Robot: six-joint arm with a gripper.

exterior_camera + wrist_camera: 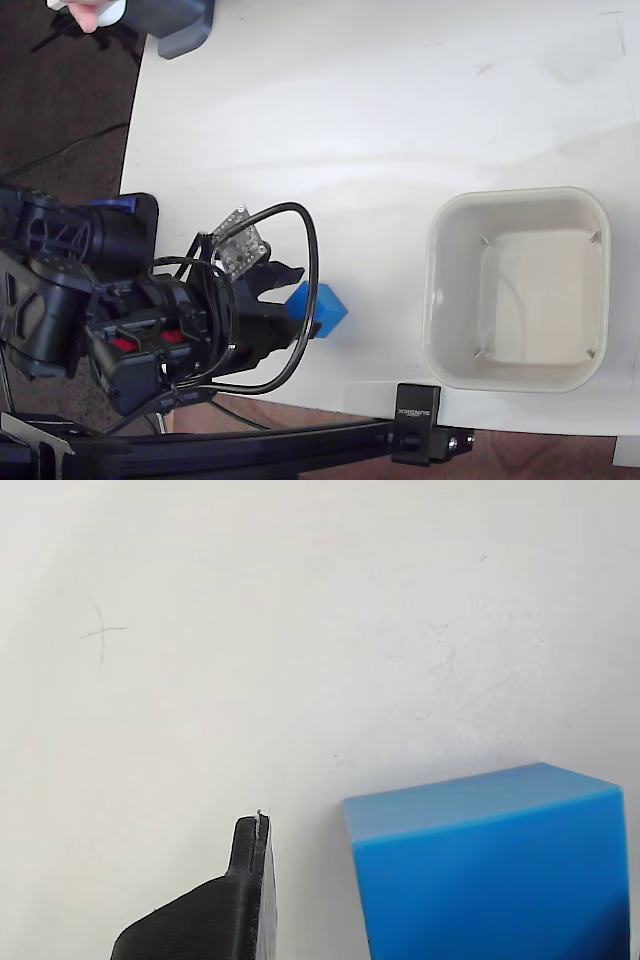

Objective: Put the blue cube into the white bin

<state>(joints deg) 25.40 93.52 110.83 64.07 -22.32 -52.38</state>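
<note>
**On a white table: arm at the cube, bin off to the right**

At the far left of the fixed view, the black robot arm [90,310] reaches in over the edge of the white table [380,110], with a black cable [312,260] looping over its wrist. Its gripper [300,300] points right, and the blue cube [320,309] sits on the table at the fingertips — one dark finger [280,272] shows above the cube, the other runs below it. Whether the fingers press on the cube cannot be told from this view.

Further right, well apart from the cube, stands the white bin [432,290], squarish with rounded corners, nothing inside it. A black clamp [417,407] grips the table's lower edge just below the bin's left corner. A grey-blue object [185,28] sits at the table's top left corner.

From the wrist view, one black finger [235,905] rises at bottom centre-left, with a narrow strip of table between it and the cube [490,865] at bottom right — not touching on this side. The second finger is out of frame, so the gripper's state cannot be told.
</note>
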